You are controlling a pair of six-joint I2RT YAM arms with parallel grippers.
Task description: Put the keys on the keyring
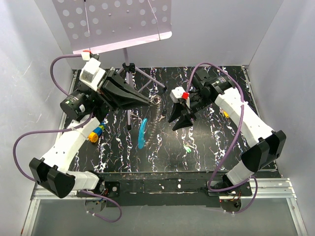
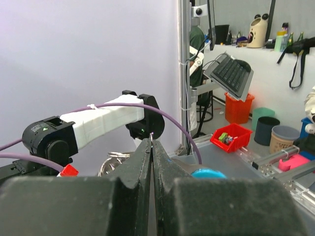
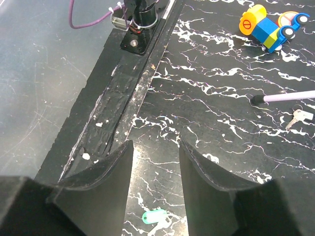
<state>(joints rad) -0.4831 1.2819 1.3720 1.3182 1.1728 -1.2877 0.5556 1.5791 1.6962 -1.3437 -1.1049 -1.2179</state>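
Black tabletop (image 1: 206, 152) with white marble veins, closed in by pale walls on three sides. At the far edge, a purple tripod stand (image 1: 129, 69) carrying a lilac perforated plate (image 1: 118, 22).

Left gripper (image 1: 149, 102) reaching from the left over the middle of the tabletop, jaws pressed together, no gap to see in the left wrist view (image 2: 151, 147). Right at its tips, the keyring (image 1: 157, 101): thin silvery loops, also showing behind the left finger in the wrist view (image 2: 114, 161). Below it, toward the near side, a thin pale strand, hard to separate from the white veins, and just beside that a light-blue strip (image 1: 142, 133). Between the very tips, a thin bright wire; cannot tell whether pinched or only touching.

Right gripper (image 1: 181, 123) pointing down over the tabletop, jaws partly open, holding nothing (image 3: 156, 145). Under it, between the two fingers in the right wrist view but touching neither, the green key (image 3: 154, 216), lying flat on the tabletop. From above, the same green key (image 1: 188, 149) toward the near edge, well apart from the keyring.

Farther right in the right wrist view, a small silvery key (image 3: 297, 117) with a pale head, near the tip of one stand leg (image 3: 285, 97). Beyond it, a yellow and blue toy (image 3: 266, 27), close to the left arm from above (image 1: 96, 132).
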